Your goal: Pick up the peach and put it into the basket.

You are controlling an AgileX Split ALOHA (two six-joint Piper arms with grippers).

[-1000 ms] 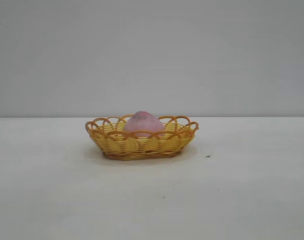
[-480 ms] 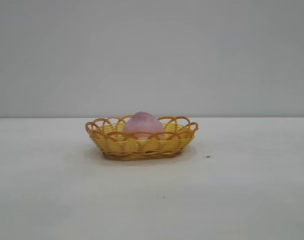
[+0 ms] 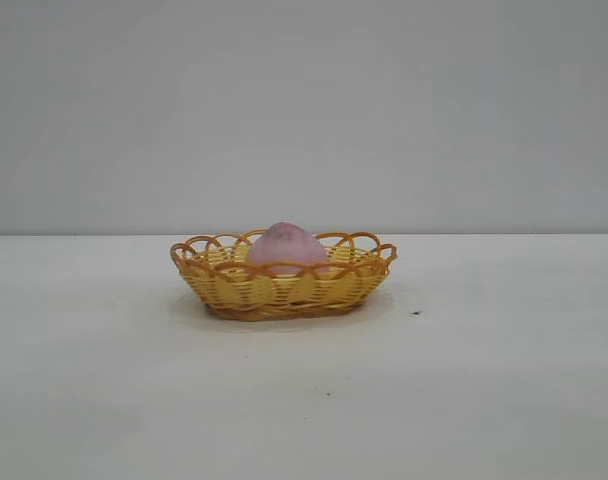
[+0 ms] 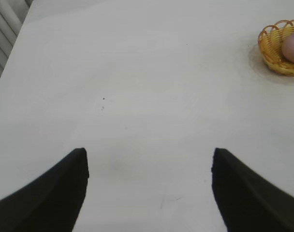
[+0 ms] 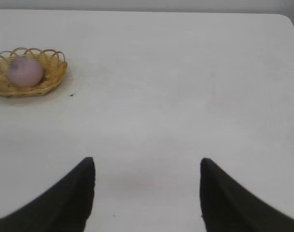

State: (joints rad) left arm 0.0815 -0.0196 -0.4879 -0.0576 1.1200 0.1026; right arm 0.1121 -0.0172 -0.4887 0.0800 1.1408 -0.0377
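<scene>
Exterior view: the wicker basket (image 3: 283, 285) is sitting on the white table (image 3: 504, 380), roughly mid-table, in front of a plain grey wall (image 3: 304, 110). The peach (image 3: 286, 247) is resting inside the basket, its rounded pink top showing above the looped scalloped rim. The basket's darker base is sitting flat on the tabletop. A few small dark specks (image 3: 416, 313) are lying on the table just to the right of the basket and nearer the camera. Neither arm is showing in this view.

Left wrist view: the left gripper (image 4: 149, 186) is hanging over bare table (image 4: 137, 96), well apart from the basket (image 4: 275, 46). Its two dark fingers (image 4: 60, 193) are standing wide apart with nothing between them, so the jaws are open and empty. The peach (image 4: 293, 47) is lying in the basket, partly cut by the picture's edge.

Right wrist view: the right gripper (image 5: 147, 191) is likewise hanging over bare table (image 5: 185, 96), well apart from the basket (image 5: 33, 75). Its fingers (image 5: 224, 198) are spread, with only tabletop showing between them: jaws open, holding nothing. The peach (image 5: 25, 71) is sitting in the middle of the basket, touching neither gripper.
</scene>
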